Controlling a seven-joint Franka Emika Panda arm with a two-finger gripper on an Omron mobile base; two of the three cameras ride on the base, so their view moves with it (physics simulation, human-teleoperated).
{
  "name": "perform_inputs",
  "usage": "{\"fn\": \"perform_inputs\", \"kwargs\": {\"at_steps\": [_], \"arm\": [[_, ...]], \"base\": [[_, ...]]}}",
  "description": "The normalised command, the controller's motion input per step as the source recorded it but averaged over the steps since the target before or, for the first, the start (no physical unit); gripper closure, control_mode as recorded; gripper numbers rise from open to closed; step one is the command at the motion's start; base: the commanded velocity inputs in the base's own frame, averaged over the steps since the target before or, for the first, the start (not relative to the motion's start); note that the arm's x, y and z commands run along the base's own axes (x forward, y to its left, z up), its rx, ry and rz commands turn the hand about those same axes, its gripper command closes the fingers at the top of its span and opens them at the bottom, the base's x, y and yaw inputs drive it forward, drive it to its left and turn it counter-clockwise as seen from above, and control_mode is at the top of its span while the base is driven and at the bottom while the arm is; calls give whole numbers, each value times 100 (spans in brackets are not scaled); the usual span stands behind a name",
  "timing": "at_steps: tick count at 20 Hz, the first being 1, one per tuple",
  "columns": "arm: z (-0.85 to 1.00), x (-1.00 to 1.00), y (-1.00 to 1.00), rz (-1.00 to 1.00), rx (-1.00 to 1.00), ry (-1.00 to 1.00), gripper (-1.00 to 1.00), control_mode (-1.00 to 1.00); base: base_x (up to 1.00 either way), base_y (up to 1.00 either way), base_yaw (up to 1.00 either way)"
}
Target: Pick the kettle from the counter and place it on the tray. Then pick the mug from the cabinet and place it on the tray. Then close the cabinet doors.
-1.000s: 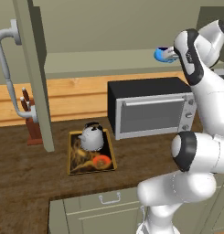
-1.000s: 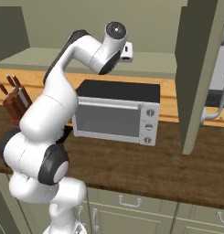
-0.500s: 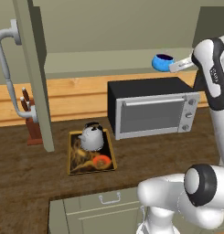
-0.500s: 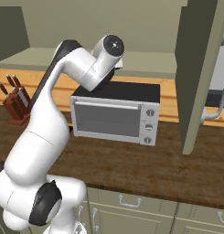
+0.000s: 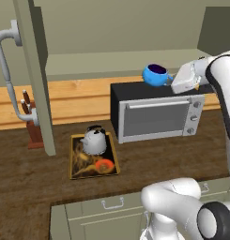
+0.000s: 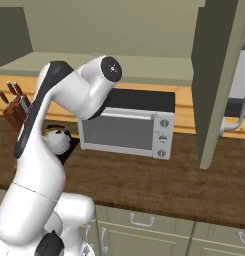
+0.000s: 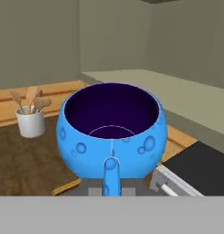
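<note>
Counter point(image 5: 22, 178) bears one tray point(image 5: 76, 173) holding one kettle point(image 5: 95, 140); gripper point(image 5: 172, 80), fingertips hidden, clamps one mug point(image 5: 155, 75).

You find no readable text, label, brand, number or sign anywhere in these views. The oven point(image 5: 156, 115) front carries round knobs without legible markings, and the mug point(image 7: 112, 130) shows only darker blue spots. The tray point(image 5: 75, 171) bears a picture, no lettering.

Rendered scene evenly and softly lit, no glare, faint shadows cast under cabinet point(image 5: 116, 28), slight coarse pixelation, everything in focus.
</note>
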Motion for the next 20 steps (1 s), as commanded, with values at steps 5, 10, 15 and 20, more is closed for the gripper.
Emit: {"fn": "perform_inputs", "kwargs": {"at_steps": [5,10,15,20], "arm": [[-42,-65,76,31,-7,0,100,-100],[-59,-57,76,31,-11,0,100,-100],[-78,-19,48,12,-21,1,100,-100],[-76,0,20,2,-23,0,100,-100]], "base": [[0,0,0],[0,0,0],[0,0,0],[0,0,0]]}}
